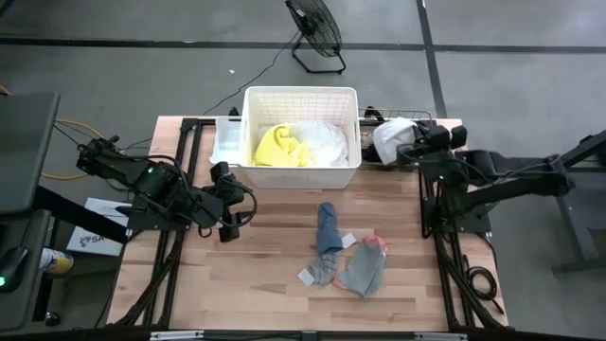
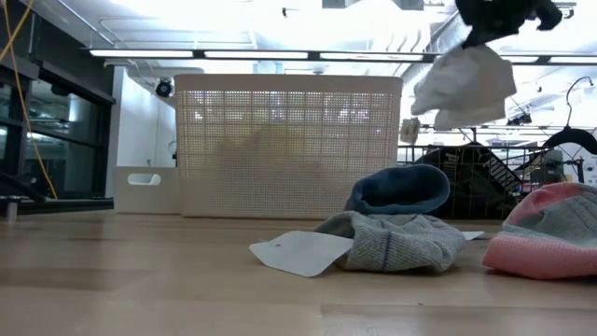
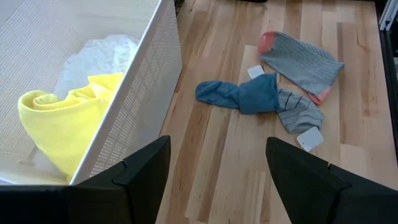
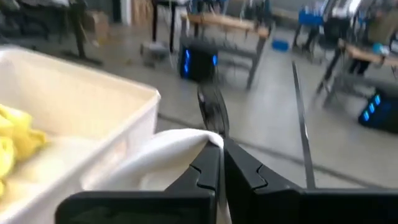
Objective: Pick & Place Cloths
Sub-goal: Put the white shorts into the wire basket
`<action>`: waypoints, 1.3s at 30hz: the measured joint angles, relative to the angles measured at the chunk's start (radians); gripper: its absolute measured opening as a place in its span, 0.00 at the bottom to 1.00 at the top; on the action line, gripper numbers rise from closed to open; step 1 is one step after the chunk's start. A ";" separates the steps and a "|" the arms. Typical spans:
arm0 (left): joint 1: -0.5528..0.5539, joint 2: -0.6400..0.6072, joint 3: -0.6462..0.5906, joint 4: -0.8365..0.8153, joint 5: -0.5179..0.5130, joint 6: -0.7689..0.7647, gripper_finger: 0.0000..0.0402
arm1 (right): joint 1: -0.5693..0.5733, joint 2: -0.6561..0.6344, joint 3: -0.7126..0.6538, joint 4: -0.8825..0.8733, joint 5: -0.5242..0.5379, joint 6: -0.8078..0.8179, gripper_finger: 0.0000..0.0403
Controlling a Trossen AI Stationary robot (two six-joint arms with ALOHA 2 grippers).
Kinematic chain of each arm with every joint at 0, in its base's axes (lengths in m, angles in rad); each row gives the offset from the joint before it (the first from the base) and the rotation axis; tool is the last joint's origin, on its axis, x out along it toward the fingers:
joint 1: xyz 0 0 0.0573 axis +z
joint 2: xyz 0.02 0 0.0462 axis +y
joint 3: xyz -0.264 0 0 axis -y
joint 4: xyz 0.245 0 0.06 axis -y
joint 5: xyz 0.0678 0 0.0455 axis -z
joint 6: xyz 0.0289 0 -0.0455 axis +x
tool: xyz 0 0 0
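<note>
Right gripper [image 1: 409, 144]: raised just right of the basket's right wall at the table's far edge, with its fingers pinched shut on a white cloth [image 1: 390, 138].
White cloth: carried in the air, hanging bunched below the fingers in the low view; not yet over the basket opening.
Left gripper [image 1: 227, 197]: held high over the table's left half, near side of the basket; its fingers are spread apart and hold nothing.
Basket [image 1: 301, 94]: white slatted plastic, at the far centre of the table.
Placed so far: a yellow cloth [image 1: 279, 147] and a large white cloth [image 1: 324, 142] are seen lying inside the basket.
Left to do: release of the carried cloth, judged the step in hand, then two pieces on the table.
Blue-grey cloth [image 1: 327, 242]: long axis running far to near, near end beside a paper tag.
Grey cloth with pink ends [image 1: 365, 265]: just right of it, tilted slightly, pink end pointing far.
</note>
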 joint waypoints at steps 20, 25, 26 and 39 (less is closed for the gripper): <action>0.000 0.000 0.000 0.000 0.000 0.000 0.64 | -0.344 0.241 0.000 -0.099 -0.288 0.066 0.01; 0.000 0.000 0.000 0.000 0.000 0.000 0.64 | -0.415 0.315 0.000 -0.068 -0.344 0.039 0.01; 0.000 0.000 0.000 0.000 0.000 0.000 0.64 | -0.428 0.329 0.000 -0.059 -0.358 0.034 0.01; 0.000 0.000 0.000 0.000 0.000 0.000 0.64 | -0.563 0.488 0.000 0.020 -0.565 -0.014 0.01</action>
